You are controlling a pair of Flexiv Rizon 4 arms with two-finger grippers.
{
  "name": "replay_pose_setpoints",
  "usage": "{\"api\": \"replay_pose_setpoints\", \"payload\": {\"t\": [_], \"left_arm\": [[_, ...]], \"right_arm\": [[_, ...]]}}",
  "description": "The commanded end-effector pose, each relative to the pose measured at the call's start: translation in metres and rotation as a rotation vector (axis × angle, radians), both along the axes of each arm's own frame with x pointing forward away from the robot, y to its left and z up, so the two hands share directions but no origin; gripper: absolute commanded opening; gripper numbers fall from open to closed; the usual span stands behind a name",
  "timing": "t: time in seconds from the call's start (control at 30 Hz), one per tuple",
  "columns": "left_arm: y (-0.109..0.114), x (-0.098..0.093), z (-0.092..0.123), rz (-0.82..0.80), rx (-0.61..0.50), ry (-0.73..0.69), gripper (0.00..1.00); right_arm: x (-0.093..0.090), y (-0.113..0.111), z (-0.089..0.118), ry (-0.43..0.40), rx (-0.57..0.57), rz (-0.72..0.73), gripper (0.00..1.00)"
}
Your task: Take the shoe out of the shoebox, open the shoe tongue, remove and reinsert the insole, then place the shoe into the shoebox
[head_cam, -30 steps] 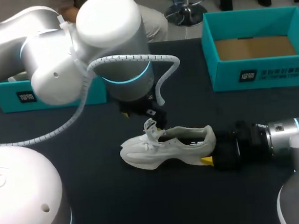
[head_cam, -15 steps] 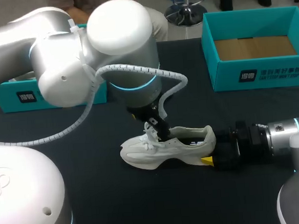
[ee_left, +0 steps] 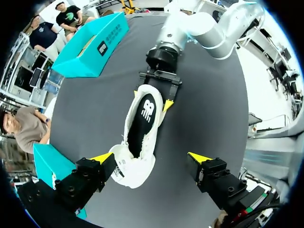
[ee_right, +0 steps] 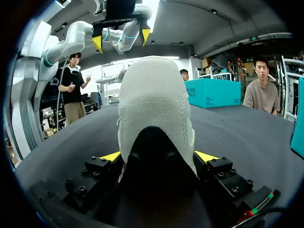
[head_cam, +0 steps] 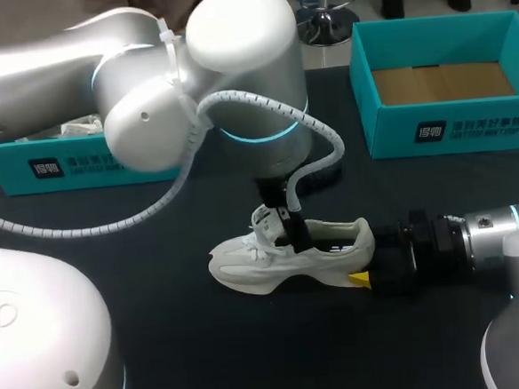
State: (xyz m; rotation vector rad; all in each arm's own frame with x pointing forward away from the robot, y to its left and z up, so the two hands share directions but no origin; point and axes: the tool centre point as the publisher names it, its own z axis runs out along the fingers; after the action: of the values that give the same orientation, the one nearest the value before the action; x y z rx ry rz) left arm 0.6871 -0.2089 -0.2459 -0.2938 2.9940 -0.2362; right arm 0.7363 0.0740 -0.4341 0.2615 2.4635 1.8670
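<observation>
Left arm arches in from upper left, wrist vertical; left end effector point(head_cam: 291, 237) open over white mesh sneaker point(head_cam: 247, 267), frame centre. Right end effector point(head_cam: 367, 260), horizontal, clamps its heel.

the left gripper point(head_cam: 290, 230) has swung rightward, from behind the tongue to above the opening of the white shoe point(head_cam: 247, 271).

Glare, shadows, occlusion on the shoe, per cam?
Head view: soft even light; the left arm hides the table behind the shoe. Left wrist view: no glare, the dark insole reads plainly. Right wrist view: the shoe's heel blocks the middle; the left gripper beyond it is backlit.
</observation>
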Motion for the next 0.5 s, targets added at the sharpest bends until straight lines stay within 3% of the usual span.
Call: {"api": "replay_pose_setpoints", "payload": {"t": [0.03, 0.5], "left_arm": [[0.0055, 0.0047, -0.0033, -0.377, -0.038, 0.059, 1.0], [0.0025, 0.0056, -0.0041, -0.405, -0.021, 0.069, 1.0]], "right_arm": [[-0.0024, 0.001, -0.0049, 0.0, -0.003, -0.003, 0.0], [-0.0024, 0.001, -0.0049, 0.0, -0.003, -0.003, 0.0]]}}
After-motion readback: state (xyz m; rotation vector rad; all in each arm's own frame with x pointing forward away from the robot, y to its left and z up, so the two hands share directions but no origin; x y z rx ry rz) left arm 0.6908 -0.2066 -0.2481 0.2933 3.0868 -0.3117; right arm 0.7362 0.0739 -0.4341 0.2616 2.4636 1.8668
